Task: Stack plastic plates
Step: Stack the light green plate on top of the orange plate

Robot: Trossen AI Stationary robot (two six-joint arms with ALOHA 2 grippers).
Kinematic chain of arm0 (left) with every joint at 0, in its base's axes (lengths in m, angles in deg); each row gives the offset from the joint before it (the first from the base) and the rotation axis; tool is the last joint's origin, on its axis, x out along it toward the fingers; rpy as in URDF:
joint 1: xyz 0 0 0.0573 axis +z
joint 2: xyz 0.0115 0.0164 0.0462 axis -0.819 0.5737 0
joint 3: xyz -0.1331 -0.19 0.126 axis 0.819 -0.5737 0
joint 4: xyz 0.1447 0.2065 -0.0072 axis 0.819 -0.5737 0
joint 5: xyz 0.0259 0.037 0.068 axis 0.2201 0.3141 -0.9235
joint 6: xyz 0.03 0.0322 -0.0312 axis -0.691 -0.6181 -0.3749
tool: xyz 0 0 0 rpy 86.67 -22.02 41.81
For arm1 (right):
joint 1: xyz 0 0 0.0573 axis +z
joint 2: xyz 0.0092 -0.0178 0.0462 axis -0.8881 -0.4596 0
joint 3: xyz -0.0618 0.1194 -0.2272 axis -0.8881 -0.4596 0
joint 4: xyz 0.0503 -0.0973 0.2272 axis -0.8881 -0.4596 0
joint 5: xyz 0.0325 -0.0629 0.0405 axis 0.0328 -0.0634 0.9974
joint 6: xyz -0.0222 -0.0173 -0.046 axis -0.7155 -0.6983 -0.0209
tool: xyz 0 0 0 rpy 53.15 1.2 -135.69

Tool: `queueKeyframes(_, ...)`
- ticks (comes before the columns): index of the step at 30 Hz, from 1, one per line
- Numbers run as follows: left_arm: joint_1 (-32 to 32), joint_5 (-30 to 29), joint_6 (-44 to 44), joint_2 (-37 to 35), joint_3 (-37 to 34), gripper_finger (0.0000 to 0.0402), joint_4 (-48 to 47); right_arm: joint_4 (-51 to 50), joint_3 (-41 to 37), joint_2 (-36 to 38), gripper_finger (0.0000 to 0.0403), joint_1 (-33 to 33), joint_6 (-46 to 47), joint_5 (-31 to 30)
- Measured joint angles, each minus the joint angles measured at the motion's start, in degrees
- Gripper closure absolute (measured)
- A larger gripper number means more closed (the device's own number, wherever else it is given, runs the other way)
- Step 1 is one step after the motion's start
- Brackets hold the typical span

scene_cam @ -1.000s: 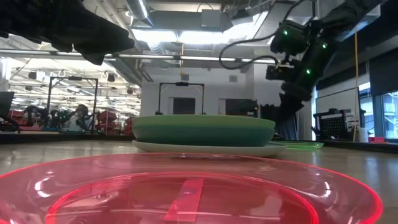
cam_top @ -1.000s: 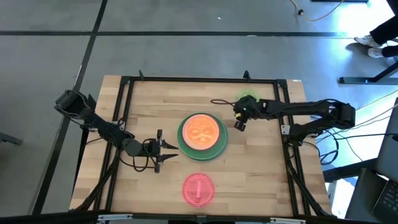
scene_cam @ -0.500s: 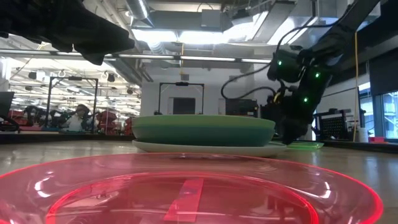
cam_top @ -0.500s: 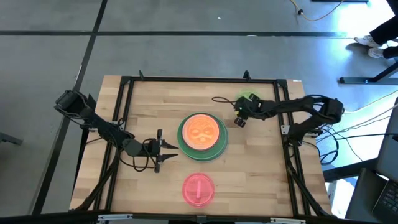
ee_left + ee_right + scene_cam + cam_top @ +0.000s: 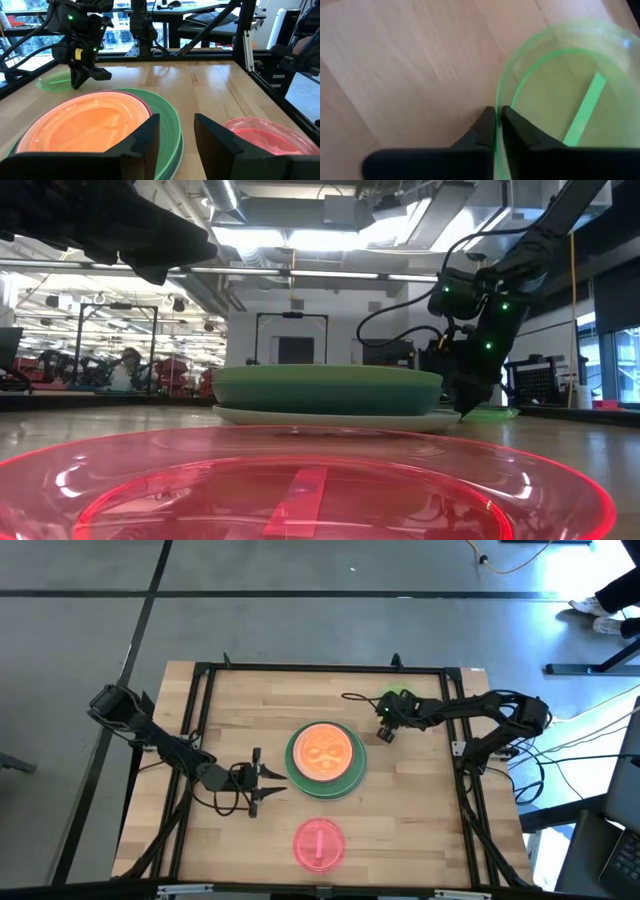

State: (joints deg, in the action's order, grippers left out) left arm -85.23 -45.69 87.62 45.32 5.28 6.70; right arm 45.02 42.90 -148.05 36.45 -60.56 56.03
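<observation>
A wooden table point(image 5: 240, 710) carries the plates. At its middle sits the stack point(image 5: 325, 760): an orange plate point(image 5: 324, 751) on top, a pink rim just showing under it in the left wrist view, then a wide dark green plate point(image 5: 349, 783) and a pale plate point(image 5: 330, 418) at the bottom. Toward the near edge, well apart from the stack, lies a single red-pink plate point(image 5: 319, 844), alone. A small clear green plate point(image 5: 402, 700) lies near the far right part of the table, beside the stack but not touching it. The right gripper point(image 5: 383, 733) is down at that green plate's edge; the right wrist view shows its fingers point(image 5: 485, 131) nearly together with the plate's thin rim running between them. The left gripper point(image 5: 271, 781) waits just left of the stack, its fingers point(image 5: 145, 137) apart and holding nothing.
</observation>
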Motion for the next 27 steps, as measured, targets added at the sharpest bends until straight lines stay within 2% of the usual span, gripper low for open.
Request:
queueKeyframes(3,0.0,0.0,0.0,0.0,0.0,0.0286,0.0,0.1,0.0,0.0,0.0397,0.0,-0.3,0.0)
queueKeyframes(7,0.0,0.0,0.0,0.0,0.0,0.0286,0.0,0.1,0.0,-0.1,0.0389,0.0,-1.0,-0.2)
queueKeyframes(12,0.0,0.1,0.0,0.0,0.0,0.0286,0.0,-0.5,-0.2,1.6,0.04,0.6,-2.8,-0.5)
queueKeyframes(27,1.2,0.2,0.1,0.0,0.0,0.0286,0.0,-1.3,-0.3,15.0,0.0401,8.7,-3.0,-1.5)
